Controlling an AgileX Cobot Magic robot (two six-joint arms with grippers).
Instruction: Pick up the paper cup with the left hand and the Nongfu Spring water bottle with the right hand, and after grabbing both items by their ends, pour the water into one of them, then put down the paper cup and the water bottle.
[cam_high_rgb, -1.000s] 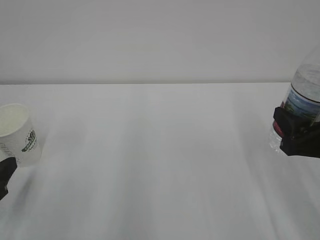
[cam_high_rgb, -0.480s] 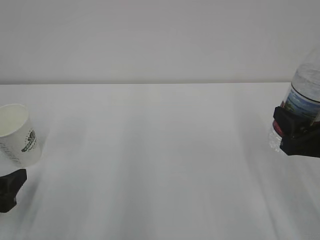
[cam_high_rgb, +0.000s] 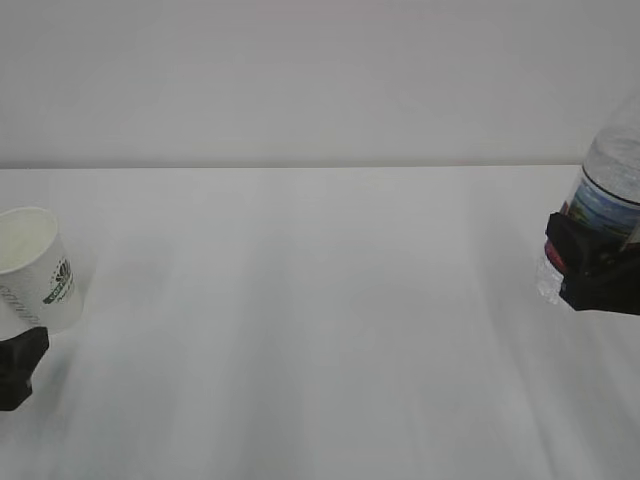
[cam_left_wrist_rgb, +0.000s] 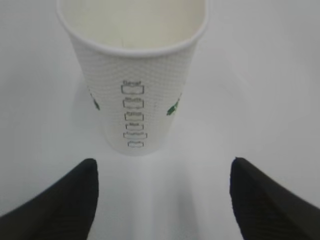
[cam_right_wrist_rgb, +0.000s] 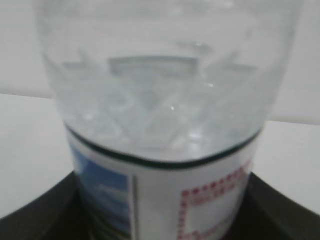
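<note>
The table (cam_high_rgb: 320, 330) fills most of the exterior view, white and bare in the middle, with a pale wall behind it.

The bottle (cam_high_rgb: 605, 190) stands at the far right edge, leaning a little, its top and right side cut off by the frame. In the right wrist view the bottle (cam_right_wrist_rgb: 165, 125) fills the picture: clear ribbed plastic above, the label with a blue landscape patch and red print below; cap and base lie outside the frame. Whether there is water inside is hard to make out through the blur.

The right hand (cam_high_rgb: 590, 270) is clamped on the bottle at label height, black fingers (cam_right_wrist_rgb: 45, 215) pressed against both sides. Only its front part shows; the rest runs off the right edge.

The cup (cam_high_rgb: 35, 270) sits at the far left edge, tilted slightly in the exterior view, its left side clipped. The left wrist view shows the cup (cam_left_wrist_rgb: 132, 75) on the table, mouth open, the far rim cut off at the top.

The left hand (cam_high_rgb: 20, 365) is partly out of frame. Its fingers (cam_left_wrist_rgb: 60, 205) stand wide apart, short of the cup's base and touching nothing.
</note>
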